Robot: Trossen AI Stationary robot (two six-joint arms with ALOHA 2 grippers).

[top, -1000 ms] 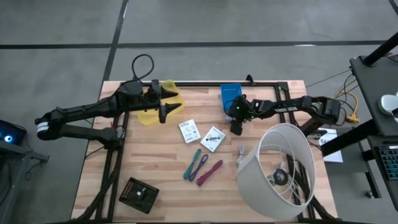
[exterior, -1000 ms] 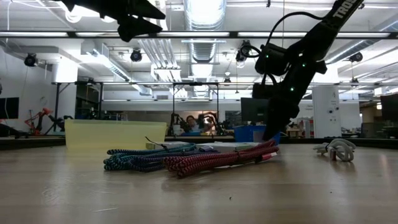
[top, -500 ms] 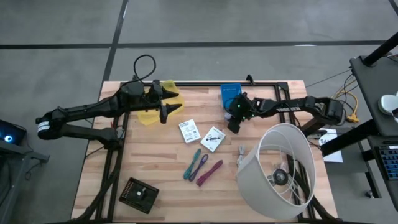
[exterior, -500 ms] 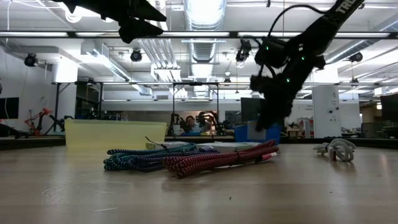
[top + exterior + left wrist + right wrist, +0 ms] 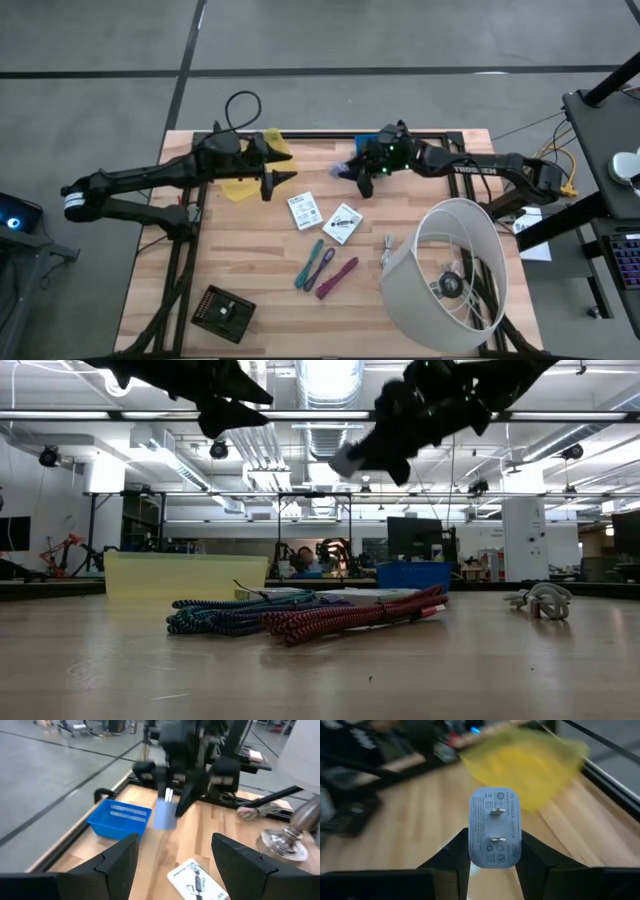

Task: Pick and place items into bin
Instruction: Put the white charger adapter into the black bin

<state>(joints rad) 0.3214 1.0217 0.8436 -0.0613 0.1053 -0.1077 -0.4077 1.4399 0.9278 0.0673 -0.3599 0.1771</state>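
Two arms: both raised over the far half of the wooden worktop (image 5: 250,290); left arm on the left side, right arm reaching in from the right.
Right gripper (image 5: 352,172): fingers closed on a pale lavender plug adapter (image 5: 495,827), carried in the air, clear of the worktop.
Right wrist view alone: adapter is a flat rounded block with two metal prongs and printed marks on its face, pinched at its two sides between the dark fingers (image 5: 451,857); a blurred yellow bin (image 5: 530,760) lies beyond it.
High view alone: adapter shows only as a pale smudge (image 5: 340,168), just beside the blue bin (image 5: 372,143) and well apart from the yellow bin (image 5: 238,187).
Left gripper (image 5: 277,172): fingers spread wide, holding nothing, over the worktop beside the yellow bin.
Left wrist view alone: blue bin (image 5: 120,817) has perforated walls; the adapter (image 5: 164,815) hangs from the right gripper (image 5: 172,795) beside it.
Packets: two white printed packets (image 5: 304,211) (image 5: 343,222), flat and rectangular, at mid-worktop.
Bundled cords: teal (image 5: 309,264), purple (image 5: 323,263) and magenta (image 5: 337,277) lie side by side nearer the front.
Low view alone: the bundled cords show a braided texture (image 5: 330,615).
Cable: small bundled pale grey cable beside the big white lampshade (image 5: 445,275).
Device: flat black square (image 5: 223,312) at the front left.
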